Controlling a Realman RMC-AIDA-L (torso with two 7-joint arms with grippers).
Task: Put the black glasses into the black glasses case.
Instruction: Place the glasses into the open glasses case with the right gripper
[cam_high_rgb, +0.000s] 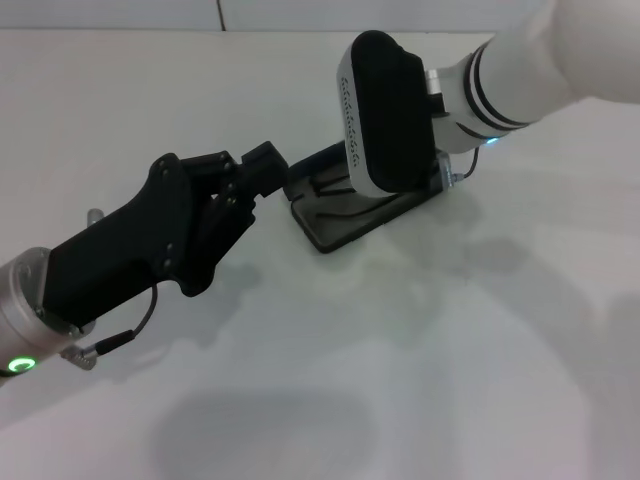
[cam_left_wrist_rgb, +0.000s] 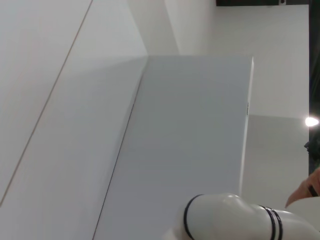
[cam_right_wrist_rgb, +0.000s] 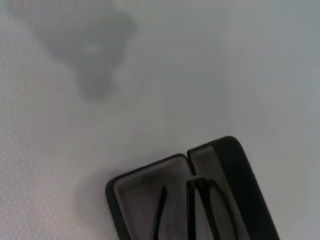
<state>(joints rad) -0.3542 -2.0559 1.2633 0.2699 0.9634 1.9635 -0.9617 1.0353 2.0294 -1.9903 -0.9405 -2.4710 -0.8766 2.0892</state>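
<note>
My left hand (cam_high_rgb: 268, 165) reaches in from the left of the white table (cam_high_rgb: 420, 380), its dark fingers (cam_high_rgb: 262, 160) drawn close together in the air, well above the table top. They neither pinch the black glasses case nor touch it.

The case lies open in the middle of the table, its grey-lined tray facing up. In the right wrist view the black glasses (cam_right_wrist_rgb: 192, 210) rest inside that tray (cam_right_wrist_rgb: 145, 185), their thin temple arms showing as dark lines against the lining; part of them runs out of that picture.

My right arm (cam_high_rgb: 540, 60) comes in from the upper right and hangs over the far part of the case. Its hand blocks much of the case from my head view, and I cannot tell whether those fingers are apart or together.

The left wrist view shows mostly the pale table surface (cam_left_wrist_rgb: 190, 140), a wall, and the white sleeve of my right arm (cam_left_wrist_rgb: 230, 220) with its black bands.
</note>
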